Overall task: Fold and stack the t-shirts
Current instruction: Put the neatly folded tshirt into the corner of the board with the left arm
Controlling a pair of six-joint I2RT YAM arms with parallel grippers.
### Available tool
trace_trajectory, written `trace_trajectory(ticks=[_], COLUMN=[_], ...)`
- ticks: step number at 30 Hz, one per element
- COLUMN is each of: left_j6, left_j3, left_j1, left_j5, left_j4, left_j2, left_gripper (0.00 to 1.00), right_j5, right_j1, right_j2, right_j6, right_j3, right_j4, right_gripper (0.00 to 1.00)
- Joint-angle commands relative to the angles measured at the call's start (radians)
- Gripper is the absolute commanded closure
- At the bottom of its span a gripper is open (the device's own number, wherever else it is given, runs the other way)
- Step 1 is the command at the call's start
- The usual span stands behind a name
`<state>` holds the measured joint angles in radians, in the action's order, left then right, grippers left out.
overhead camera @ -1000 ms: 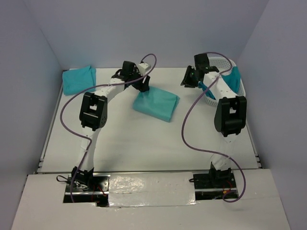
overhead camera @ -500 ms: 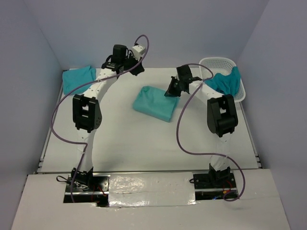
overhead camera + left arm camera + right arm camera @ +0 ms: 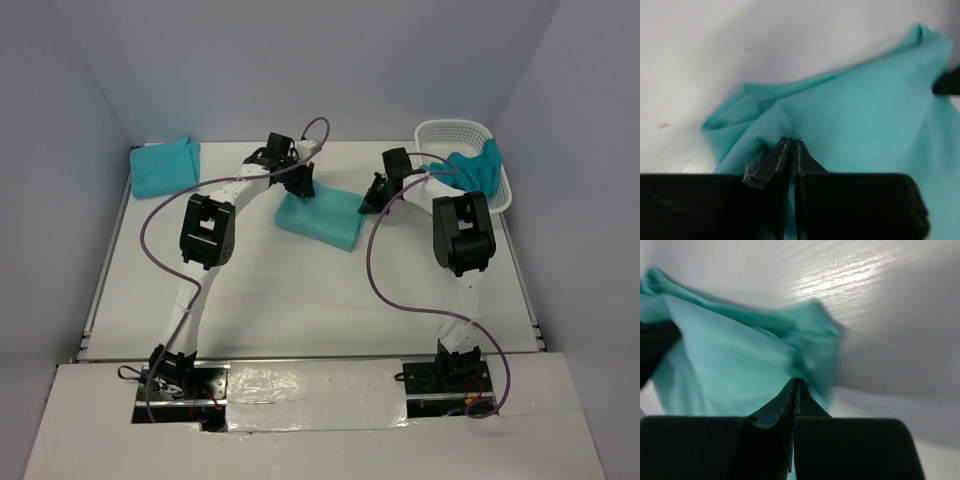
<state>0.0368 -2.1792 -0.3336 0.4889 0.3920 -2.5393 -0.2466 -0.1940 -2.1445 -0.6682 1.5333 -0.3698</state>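
Top external view: both arms reach forward, wrists tipped down onto the folded t-shirt at the middle of the table. The left gripper pinches its far-left corner and the right gripper its far-right corner, jaws clamped on cloth.

My left arm leans out toward one o'clock and my right toward eleven, elbows raised, wrists tipped down. My left gripper and right gripper are each pinched tight on a far corner of the t-shirt.
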Motion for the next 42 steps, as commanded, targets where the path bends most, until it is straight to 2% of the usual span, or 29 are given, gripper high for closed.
trace_trajectory(ticks=[1, 3, 5, 6, 7, 8, 9, 10, 11, 12, 13, 14, 17, 20, 25, 28, 31, 34, 35, 42], left_j6=[-0.174, -0.221, -0.251, -0.274, -0.29, -0.304, -0.33, -0.328, -0.316, -0.281, -0.27, -0.258, -0.152, -0.063, -0.048, -0.055, -0.103, -0.138, -0.167, -0.251], left_j3=[-0.004, 0.05, 0.032, 0.007, -0.017, -0.045, -0.05, -0.054, -0.06, -0.071, -0.08, -0.099, -0.073, 0.022, 0.038, 0.068, 0.036, 0.096, 0.116, 0.263], left_j1=[0.08, 0.1, 0.11, 0.114, 0.117, 0.128, 0.131, 0.134, 0.136, 0.134, 0.134, 0.137, 0.137, 0.148, 0.185, 0.194, 0.202, 0.211, 0.217, 0.214], left_j5=[-0.168, -0.173, -0.13, -0.112, -0.093, -0.017, 0.009, 0.026, 0.037, 0.036, 0.036, 0.046, 0.048, -0.019, -0.093, -0.101, -0.087, -0.056, 0.0, 0.137], left_j4=[-0.102, -0.171, -0.185, -0.167, -0.156, -0.157, -0.172, -0.179, -0.18, -0.154, -0.137, -0.124, -0.065, -0.01, 0.191, 0.194, 0.211, 0.162, 0.113, -0.03], left_j2=[0.017, 0.052, 0.059, 0.05, 0.047, 0.056, 0.069, 0.086, 0.121, 0.137, 0.149, 0.158, 0.233, 0.289, 0.211, 0.183, 0.105, 0.1, 0.108, 0.148], left_gripper=[0.79, 0.7, 0.56, 0.41, 0.37, 0.33, 0.23, 0.18, 0.16, 0.12, 0.02, 0.01, 0.01, 0.01, 0.01, 0.01, 0.01, 0.01, 0.01, 0.01], right_j5=[0.023, 0.02, 0.036, 0.059, 0.073, 0.079, 0.079, 0.095, 0.099, 0.098, 0.09, 0.086, 0.04, -0.051, -0.098, -0.102, -0.091, -0.074, -0.069, -0.046], right_j1=[0.021, 0.031, 0.033, 0.031, 0.03, 0.03, 0.031, 0.028, 0.028, 0.03, 0.027, 0.024, -0.001, -0.035, -0.054, -0.064, -0.076, -0.081, -0.081, -0.082], right_j2=[-0.023, -0.063, -0.096, -0.104, -0.107, -0.104, -0.095, -0.086, -0.059, -0.04, -0.025, 0.01, 0.066, 0.055, -0.024, -0.058, -0.083, -0.1, -0.104, -0.133], right_j6=[0.035, 0.068, 0.093, 0.119, 0.131, 0.145, 0.168, 0.179, 0.185, 0.193, 0.199, 0.197, 0.197, 0.193, 0.135, 0.11, 0.098, 0.096, 0.097, 0.113], right_j3=[0.06, 0.111, 0.169, 0.186, 0.201, 0.223, 0.232, 0.243, 0.257, 0.261, 0.266, 0.261, 0.219, 0.217, 0.257, 0.266, 0.269, 0.261, 0.26, 0.246], right_j4=[-0.02, -0.056, -0.099, -0.113, -0.127, -0.138, -0.142, -0.147, -0.153, -0.155, -0.158, -0.162, -0.147, -0.149, -0.147, -0.142, -0.146, -0.158, -0.164, -0.188], right_gripper=[1.0, 1.0, 1.0, 1.0, 1.0, 1.0, 1.0, 0.94, 0.78, 0.71, 0.66, 0.58, 0.48, 0.43, 0.41, 0.41, 0.41, 0.42, 0.43, 0.49])
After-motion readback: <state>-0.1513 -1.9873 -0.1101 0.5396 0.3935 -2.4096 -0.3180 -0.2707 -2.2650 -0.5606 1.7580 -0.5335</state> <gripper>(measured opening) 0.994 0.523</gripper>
